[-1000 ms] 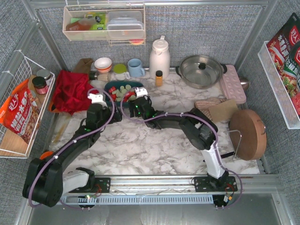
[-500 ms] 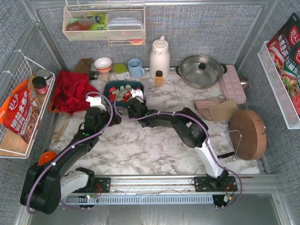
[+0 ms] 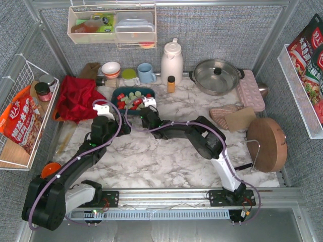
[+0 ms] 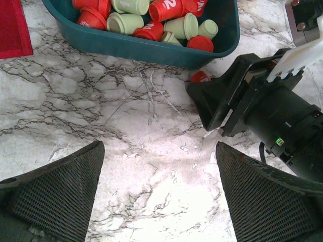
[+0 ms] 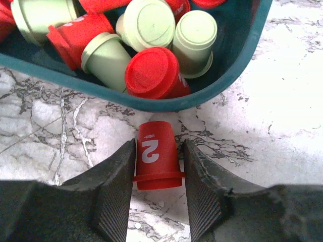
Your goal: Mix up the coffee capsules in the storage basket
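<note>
A lone red capsule [image 5: 155,156] sits on the bench [image 5: 282,126] between the fingers of your right tool [image 5: 158,166], flanged rim toward the tool. The jaws are drawn narrow, pads against that rim. Just beyond it stands the near wall of the storage basket [image 5: 212,91], the other coffee capsules [image 5: 151,22] jumbled inside — red and mint green. Your left tool [image 4: 157,151] hangs over the bench, fingers spread wide — basket ahead, right tool ahead to its right.
</note>
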Robot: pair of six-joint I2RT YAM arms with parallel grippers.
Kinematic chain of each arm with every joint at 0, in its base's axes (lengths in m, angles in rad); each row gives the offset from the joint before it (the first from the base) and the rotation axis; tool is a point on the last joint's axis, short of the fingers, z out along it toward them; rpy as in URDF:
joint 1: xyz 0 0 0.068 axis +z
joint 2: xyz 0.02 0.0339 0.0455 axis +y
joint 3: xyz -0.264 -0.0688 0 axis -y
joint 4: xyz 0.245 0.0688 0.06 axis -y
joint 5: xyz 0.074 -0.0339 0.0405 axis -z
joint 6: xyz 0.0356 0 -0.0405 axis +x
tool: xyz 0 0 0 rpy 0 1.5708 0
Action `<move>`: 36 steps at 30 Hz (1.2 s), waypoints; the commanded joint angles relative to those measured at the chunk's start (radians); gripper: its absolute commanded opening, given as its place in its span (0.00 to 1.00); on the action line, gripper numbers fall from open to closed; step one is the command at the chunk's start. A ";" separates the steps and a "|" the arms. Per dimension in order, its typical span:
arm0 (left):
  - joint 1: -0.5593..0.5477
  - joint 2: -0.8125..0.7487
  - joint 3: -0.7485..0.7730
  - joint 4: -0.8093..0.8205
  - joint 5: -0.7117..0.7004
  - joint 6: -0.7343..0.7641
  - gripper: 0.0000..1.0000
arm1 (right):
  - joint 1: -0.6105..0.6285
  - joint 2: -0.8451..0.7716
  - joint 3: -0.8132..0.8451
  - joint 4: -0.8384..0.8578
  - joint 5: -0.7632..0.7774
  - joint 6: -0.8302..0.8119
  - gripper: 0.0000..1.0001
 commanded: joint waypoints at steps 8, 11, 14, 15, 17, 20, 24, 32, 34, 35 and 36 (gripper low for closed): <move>-0.001 -0.009 0.011 0.051 0.057 -0.034 0.99 | -0.001 -0.198 -0.260 0.269 -0.262 -0.159 0.39; -0.001 -0.007 0.013 0.076 0.103 -0.049 0.99 | -0.011 -0.309 -0.417 0.446 -0.461 -0.282 0.39; 0.000 0.003 0.010 0.122 0.150 -0.080 0.99 | -0.021 -0.404 -0.564 0.581 -0.620 -0.424 0.40; -0.001 0.004 0.003 0.146 0.145 -0.112 0.99 | -0.023 -0.426 -0.602 0.636 -0.660 -0.462 0.40; 0.001 0.008 -0.024 0.211 0.122 -0.200 0.99 | -0.032 -0.466 -0.666 0.731 -0.743 -0.547 0.40; 0.002 0.005 -0.078 0.306 0.139 -0.308 0.99 | -0.045 -0.474 -0.738 0.884 -0.840 -0.642 0.39; 0.002 0.022 -0.101 0.428 0.255 -0.338 0.84 | -0.058 -0.442 -0.791 1.078 -0.925 -0.712 0.34; -0.044 0.091 -0.033 0.407 0.427 -0.303 0.70 | -0.069 -0.454 -0.799 1.088 -0.936 -0.727 0.33; -0.062 0.092 -0.035 0.420 0.440 -0.297 0.70 | -0.075 -0.459 -0.804 1.088 -0.935 -0.729 0.33; -0.072 0.094 -0.034 0.428 0.448 -0.296 0.70 | -0.078 -0.461 -0.805 1.088 -0.934 -0.729 0.33; -0.081 0.094 -0.034 0.436 0.453 -0.296 0.70 | -0.082 -0.464 -0.807 1.087 -0.933 -0.730 0.33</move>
